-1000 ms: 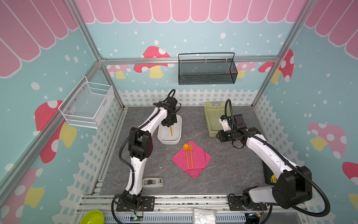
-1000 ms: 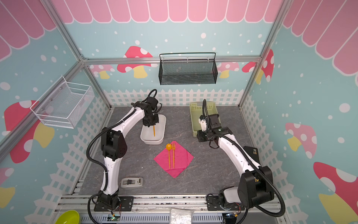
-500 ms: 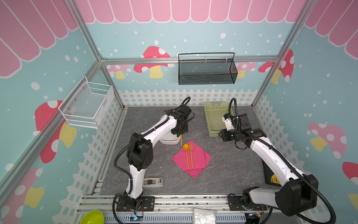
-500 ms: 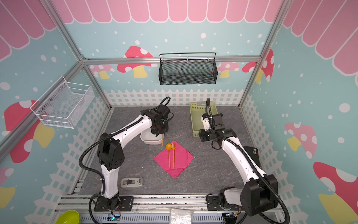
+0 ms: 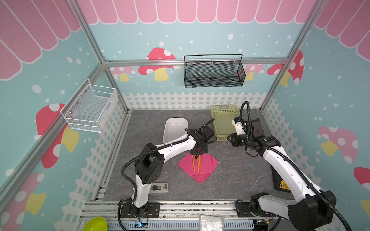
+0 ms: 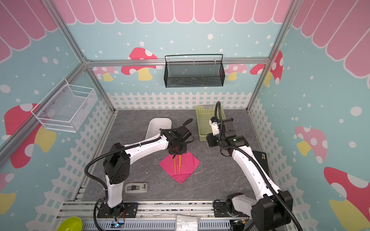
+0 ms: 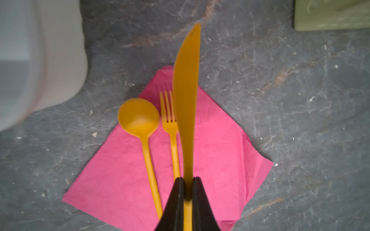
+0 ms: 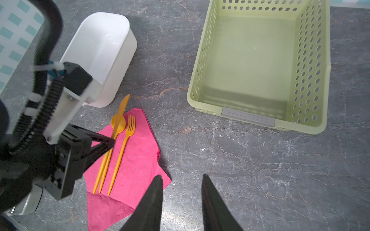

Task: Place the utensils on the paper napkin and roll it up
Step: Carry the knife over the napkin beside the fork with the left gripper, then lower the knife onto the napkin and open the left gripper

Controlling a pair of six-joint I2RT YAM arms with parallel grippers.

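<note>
The magenta paper napkin (image 5: pixel 207 167) (image 6: pixel 189 167) (image 7: pixel 220 160) (image 8: pixel 138 170) lies as a diamond mid-table. Side by side on it rest an orange spoon (image 7: pixel 138 118) (image 8: pixel 118 123) and an orange fork (image 7: pixel 170 124) (image 8: pixel 128 138); in both top views only their handles (image 5: pixel 193 166) (image 6: pixel 175 166) show. My left gripper (image 7: pixel 187 178) (image 5: pixel 198 153) (image 6: pixel 177 154) hangs over the napkin's far corner, shut on the handle of an orange knife (image 7: pixel 187 90) (image 8: pixel 124 104), whose blade reaches past that corner. My right gripper (image 8: pixel 181 176) (image 5: pixel 230 138) hovers open and empty to the napkin's right.
A white tub (image 5: pixel 175 128) (image 8: pixel 104 50) stands behind the napkin. A pale green perforated basket (image 5: pixel 224 124) (image 8: pixel 200 60) sits at the back right. A grey dispenser (image 5: pixel 159 188) lies at the front left and a black pad (image 5: pixel 280 180) at the right.
My left arm has swung from the white tub to above the napkin, carrying the knife. The right arm has shifted slightly up and to the right.
</note>
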